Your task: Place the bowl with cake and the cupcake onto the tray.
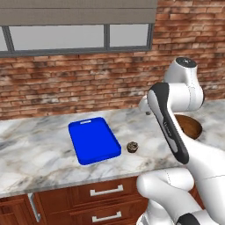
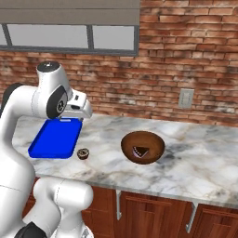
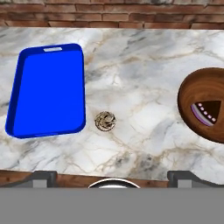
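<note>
Arm pose: raised high above the desk (image 2: 195,158), elbow bent, hand pointing down over the marble top near the brick wall (image 2: 186,56).
Claw (image 3: 112,175): fingers (image 3: 43,177) spread wide at the bottom corners of the hand view, pinching nothing, well clear of the desk.
Tray (image 1: 93,139): blue, flat on the desk, bare, handle slot toward the wall.
Cupcake (image 1: 132,147): on the marble just beside the tray's right edge, apart from it.
Bowl with cake (image 2: 142,147): on the desk to the right, well apart from the tray; wedge resting inside.
Drawers (image 1: 105,202): wooden, below the desk edge.
</note>
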Robot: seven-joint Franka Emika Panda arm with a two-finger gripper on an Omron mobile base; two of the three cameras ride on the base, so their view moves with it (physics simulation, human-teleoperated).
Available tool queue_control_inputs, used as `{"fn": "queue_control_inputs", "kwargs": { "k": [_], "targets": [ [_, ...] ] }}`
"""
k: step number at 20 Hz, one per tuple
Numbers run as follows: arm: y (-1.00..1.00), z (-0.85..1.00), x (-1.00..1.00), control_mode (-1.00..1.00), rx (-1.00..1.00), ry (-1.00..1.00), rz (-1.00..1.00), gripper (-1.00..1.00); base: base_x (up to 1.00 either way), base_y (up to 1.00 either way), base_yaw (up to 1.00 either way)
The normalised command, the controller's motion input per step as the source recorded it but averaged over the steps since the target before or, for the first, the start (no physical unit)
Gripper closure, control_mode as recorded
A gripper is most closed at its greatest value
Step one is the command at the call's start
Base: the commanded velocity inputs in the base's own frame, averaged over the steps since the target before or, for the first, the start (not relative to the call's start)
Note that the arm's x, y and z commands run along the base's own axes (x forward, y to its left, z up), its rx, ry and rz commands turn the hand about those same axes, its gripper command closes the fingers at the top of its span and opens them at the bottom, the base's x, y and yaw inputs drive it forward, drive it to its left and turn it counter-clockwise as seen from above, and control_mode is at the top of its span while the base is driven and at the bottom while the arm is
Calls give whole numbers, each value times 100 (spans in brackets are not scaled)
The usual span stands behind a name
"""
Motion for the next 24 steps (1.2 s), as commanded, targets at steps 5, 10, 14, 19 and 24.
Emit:
{"fn": "queue_control_inputs", "kwargs": {
  "k": [5,10,14,19,24],
  "targets": [
    [-7,-2,7,-100,0,0,-2,-100,0,0,0],
    [-36,-2,7,-100,4,-3,-8,-100,0,0,0],
    [-53,0,4,-100,14,0,-16,-100,0,0,0],
    [-34,0,0,-100,7,-4,-15,-100,0,0,0],
    [-31,-1,0,-100,6,-2,-12,-100,0,0,0]
  ]
}}
